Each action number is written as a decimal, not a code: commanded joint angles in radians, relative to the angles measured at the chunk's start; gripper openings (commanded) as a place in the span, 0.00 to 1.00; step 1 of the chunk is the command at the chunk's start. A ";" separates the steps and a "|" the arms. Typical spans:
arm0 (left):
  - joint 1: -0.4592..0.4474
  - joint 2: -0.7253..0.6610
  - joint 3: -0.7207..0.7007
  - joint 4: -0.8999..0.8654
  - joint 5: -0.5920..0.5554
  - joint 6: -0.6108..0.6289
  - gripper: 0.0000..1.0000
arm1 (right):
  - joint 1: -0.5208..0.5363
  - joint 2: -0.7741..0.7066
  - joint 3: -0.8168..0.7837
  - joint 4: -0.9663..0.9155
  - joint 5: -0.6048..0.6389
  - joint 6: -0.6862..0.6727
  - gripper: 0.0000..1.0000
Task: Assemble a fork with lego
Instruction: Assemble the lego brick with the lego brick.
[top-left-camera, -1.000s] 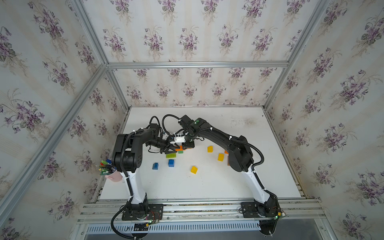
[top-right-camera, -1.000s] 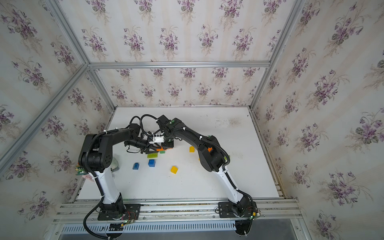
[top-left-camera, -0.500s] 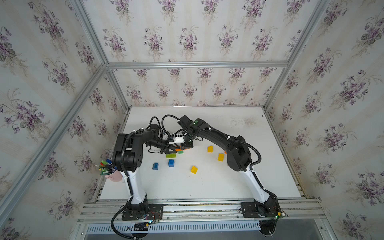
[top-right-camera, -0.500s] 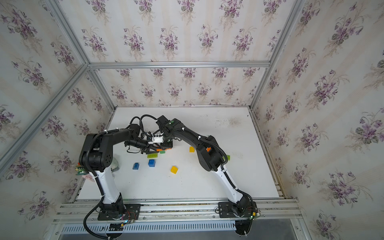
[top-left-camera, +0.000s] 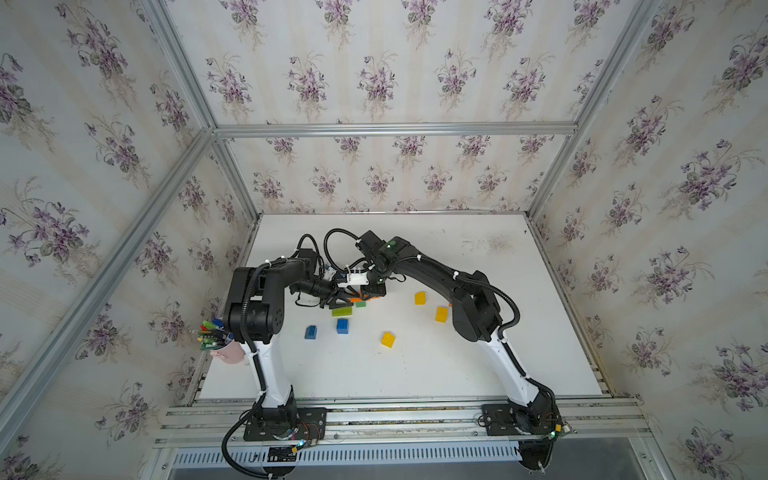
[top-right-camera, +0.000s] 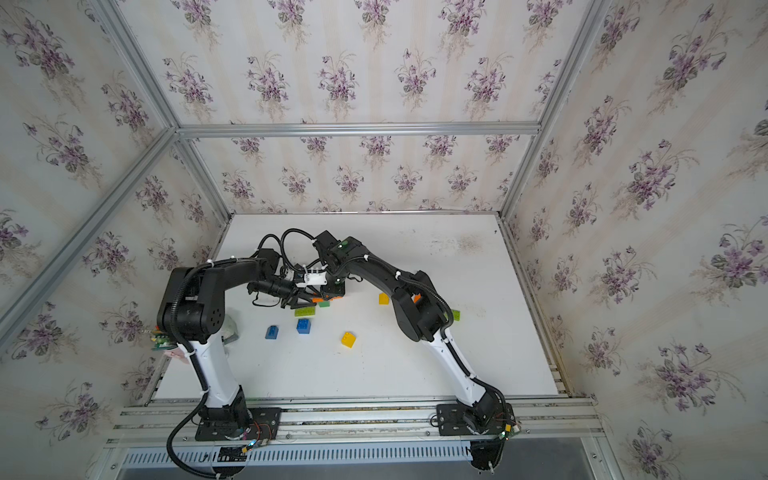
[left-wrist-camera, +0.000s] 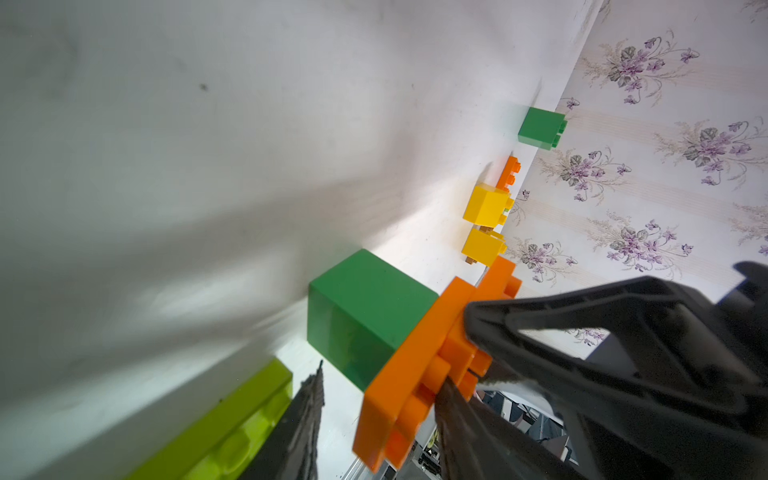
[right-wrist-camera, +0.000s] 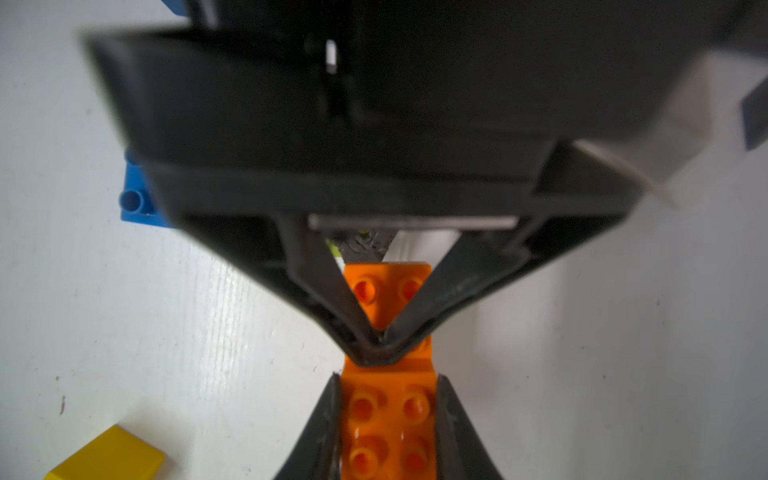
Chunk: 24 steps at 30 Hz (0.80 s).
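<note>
Mid-table sits the plate (top-left-camera: 362, 296), a cube (left-wrist-camera: 365, 311) under it; just before it lies the long brick (top-left-camera: 341, 311). Nearer the table's (top-left-camera: 457, 370) front edge, in a loose row: left brick (top-left-camera: 310, 332), middle brick (top-left-camera: 342, 326), right brick (top-left-camera: 387, 339). Right of the plate stand the far brick (top-left-camera: 419, 298) and, by the right arm (top-left-camera: 473, 318), the elbow brick (top-left-camera: 441, 314). The pen cup (top-left-camera: 228, 354) stands at the left edge.
</note>
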 joint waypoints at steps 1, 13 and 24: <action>0.007 0.002 0.005 0.001 -0.120 -0.001 0.48 | 0.005 0.023 -0.027 -0.111 0.112 0.021 0.24; 0.011 -0.077 -0.024 0.061 -0.048 -0.039 0.60 | 0.022 -0.050 -0.009 -0.049 0.152 0.108 0.27; 0.052 -0.184 -0.083 0.089 -0.036 -0.067 0.76 | 0.025 -0.086 -0.058 0.005 0.131 0.147 0.35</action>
